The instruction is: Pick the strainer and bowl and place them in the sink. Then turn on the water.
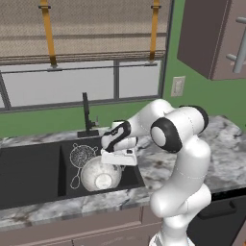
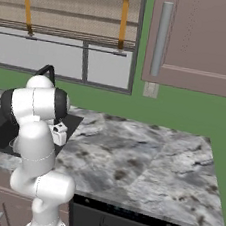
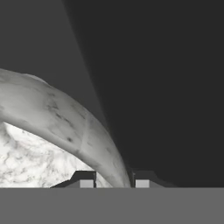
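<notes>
My gripper (image 3: pixel 113 178) hangs low over the right basin of the sink (image 1: pixel 29 175), at the centre of the left base view. In the hand view my two fingertips (image 3: pixel 85 179) stand a narrow gap apart, one on each side of the bowl's (image 1: pixel 100 174) rim, which runs between them. Whether they press on it I cannot tell. The bowl lies in that right basin, lower centre of the left base view, and the strainer (image 1: pixel 83 156) rests just beside it at its upper left. The faucet (image 1: pixel 87 115) rises behind them.
</notes>
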You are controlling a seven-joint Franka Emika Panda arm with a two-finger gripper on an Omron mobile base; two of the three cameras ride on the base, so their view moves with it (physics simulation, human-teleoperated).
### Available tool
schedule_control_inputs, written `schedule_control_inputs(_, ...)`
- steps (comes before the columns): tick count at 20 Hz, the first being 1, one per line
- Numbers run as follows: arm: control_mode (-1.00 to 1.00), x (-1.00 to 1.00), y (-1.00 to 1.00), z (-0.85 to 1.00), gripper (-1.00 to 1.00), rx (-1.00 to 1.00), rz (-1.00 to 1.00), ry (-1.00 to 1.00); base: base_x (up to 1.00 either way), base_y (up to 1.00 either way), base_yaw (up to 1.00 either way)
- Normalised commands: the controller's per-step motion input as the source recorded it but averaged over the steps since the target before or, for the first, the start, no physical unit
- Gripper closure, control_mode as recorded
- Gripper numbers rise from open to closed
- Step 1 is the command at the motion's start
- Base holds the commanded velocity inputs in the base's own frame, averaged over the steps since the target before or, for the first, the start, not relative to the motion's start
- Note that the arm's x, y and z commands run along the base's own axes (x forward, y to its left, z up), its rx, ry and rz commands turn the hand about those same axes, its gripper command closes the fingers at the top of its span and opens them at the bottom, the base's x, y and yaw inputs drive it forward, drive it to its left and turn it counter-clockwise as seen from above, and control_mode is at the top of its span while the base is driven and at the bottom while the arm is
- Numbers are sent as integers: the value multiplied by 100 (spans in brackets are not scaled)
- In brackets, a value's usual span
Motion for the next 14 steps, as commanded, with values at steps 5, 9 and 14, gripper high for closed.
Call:
schedule_control_inputs(5,-100,0,0,0,100,0,0,0,0,0,0)
schedule_control_inputs(9,-100,0,-5,10,100,0,0,-1,0,0,0)
schedule_control_inputs(14,-100,0,-7,49,100,1,0,-3,0,0,0)
